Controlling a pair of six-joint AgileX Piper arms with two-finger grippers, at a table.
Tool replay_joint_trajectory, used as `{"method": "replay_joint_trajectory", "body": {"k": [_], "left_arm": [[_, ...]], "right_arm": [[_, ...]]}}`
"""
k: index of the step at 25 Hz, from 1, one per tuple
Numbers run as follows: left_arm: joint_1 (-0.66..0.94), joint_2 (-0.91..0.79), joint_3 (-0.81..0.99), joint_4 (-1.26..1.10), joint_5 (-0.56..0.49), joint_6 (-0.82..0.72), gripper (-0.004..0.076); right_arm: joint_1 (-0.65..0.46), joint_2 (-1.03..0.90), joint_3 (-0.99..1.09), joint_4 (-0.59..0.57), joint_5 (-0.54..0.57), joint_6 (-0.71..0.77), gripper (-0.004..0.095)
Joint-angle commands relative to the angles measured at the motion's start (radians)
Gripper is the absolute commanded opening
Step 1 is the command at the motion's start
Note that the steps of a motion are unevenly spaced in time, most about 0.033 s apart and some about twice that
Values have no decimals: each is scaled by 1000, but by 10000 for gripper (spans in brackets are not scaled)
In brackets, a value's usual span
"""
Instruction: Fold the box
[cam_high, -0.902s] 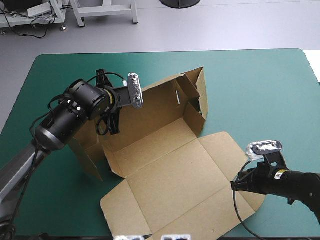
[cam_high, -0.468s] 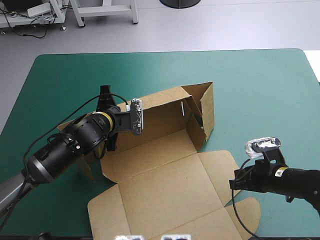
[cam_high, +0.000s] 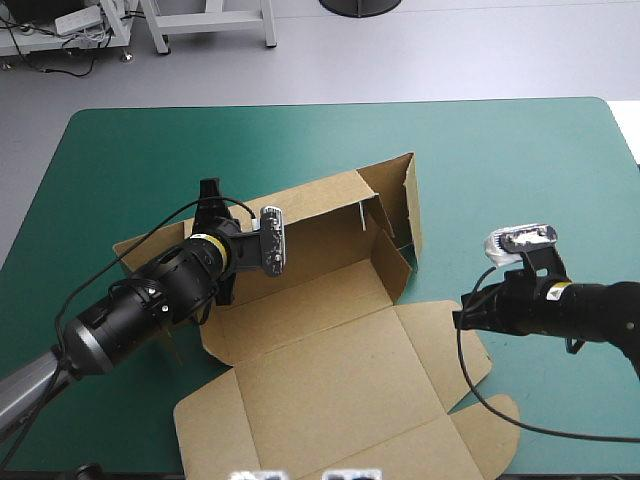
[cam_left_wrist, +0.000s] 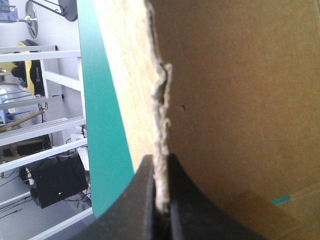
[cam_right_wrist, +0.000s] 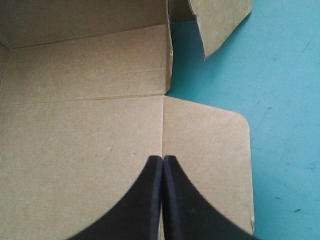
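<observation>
1. Nearest you, the box (cam_high: 330, 370) lies mid-table on the teal-green cover (cam_high: 500, 160), its lid flat.
2. Your right gripper (cam_right_wrist: 163, 157) is over the lid's right flap, fingers pressed together.
3. Farther off, your left gripper (cam_left_wrist: 161, 159) pinches a raised board edge at the box's left side.

— What does the box (cam_high: 330, 340) look like?
— A cut sheet of brown board, half raised, around the middle of the worktop (cam_high: 500, 150).
— Which parts stand?
— The long wall (cam_high: 320, 215) toward the worktop's far edge is upright, and the end wall (cam_high: 395, 195) toward its right edge stands too. The lid (cam_high: 340, 390), with rounded flaps, lies flat toward the worktop's near edge.
</observation>
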Motion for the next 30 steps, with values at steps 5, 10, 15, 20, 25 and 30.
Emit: {"method": "replay_joint_trajectory", "body": {"k": [5,10,15,20,25,30], "left_arm": [[-37,-26,-11,-20,17,-25,-6],[-37,-26,-10,-62,22,-25,-6],[-41,-26,26,-52,22,-25,-6],[-59,-37,28,-37,27,-47,-6],[-61,-83,26,-35,32,-47,-6],[-61,-83,26,-35,32,-47,-6]], "right_arm": [[28,112,-238,32,-42,-19,-17],[93,241,-403,6,-10,-16,-17],[144,352,-523,-78,-28,22,-15],[154,476,-650,-83,-40,27,-15],[156,702,-949,-83,-10,41,-13],[156,908,-1240,-125,164,90,-13]]}}
